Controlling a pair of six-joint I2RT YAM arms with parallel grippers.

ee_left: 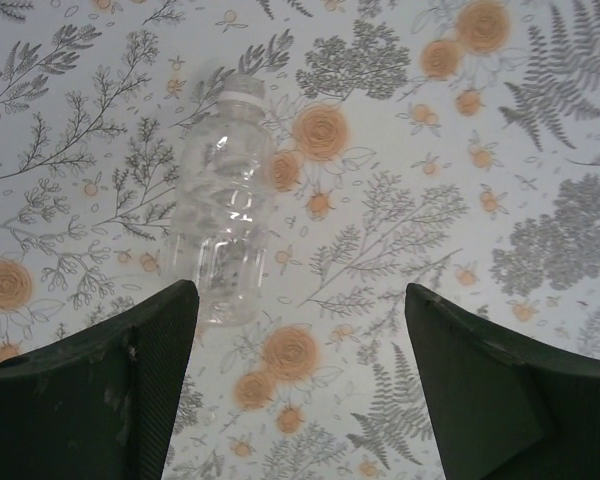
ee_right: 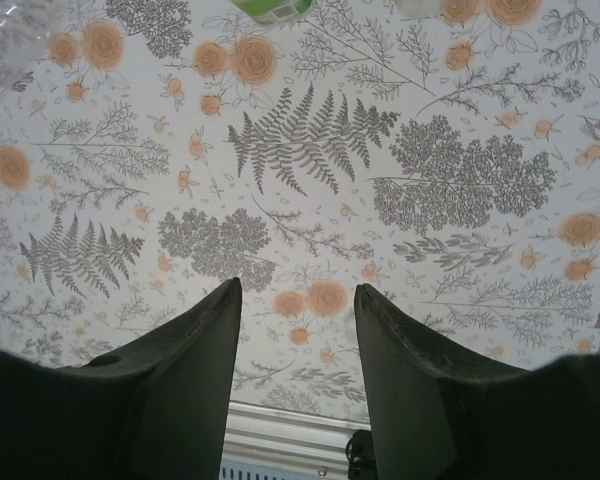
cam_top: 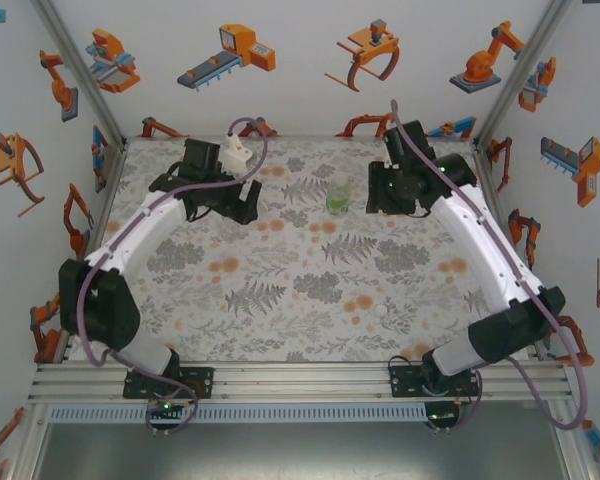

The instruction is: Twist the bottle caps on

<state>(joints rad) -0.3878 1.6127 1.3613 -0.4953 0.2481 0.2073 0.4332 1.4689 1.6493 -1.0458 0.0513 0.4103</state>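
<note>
Closest to the left wrist camera are the two dark fingers (ee_left: 130,390) of the left end effector (ee_left: 300,295), standing wide apart with nothing between them and only the flower-printed desk (ee_left: 540,130) showing in the gap. Just beyond the left-hand finger, a plain clear bottle (ee_left: 225,210) lies on its side on the desk. Its base is nearest the finger and its neck points away towards the top of the picture. A white ring sits at the neck, but the end is too blurred to tell whether a cap is on it. In the right wrist view the right end effector (ee_right: 298,290) hangs over bare desk with its jaws parted more narrowly than the left's, and they hold nothing. At the top edge of that view a green-banded piece of a bottle (ee_right: 270,8) pokes in, and the edge of something clear and shiny (ee_right: 0,40) shows in the top left corner. From above, both arms reach to the far part of the desk. The left end effector (cam_top: 242,203) is at far left of centre and the right end effector (cam_top: 390,200) at far right of centre. The green-tinted bottle (cam_top: 338,197) stands upright between them, nearer the right one and apart from both.
</note>
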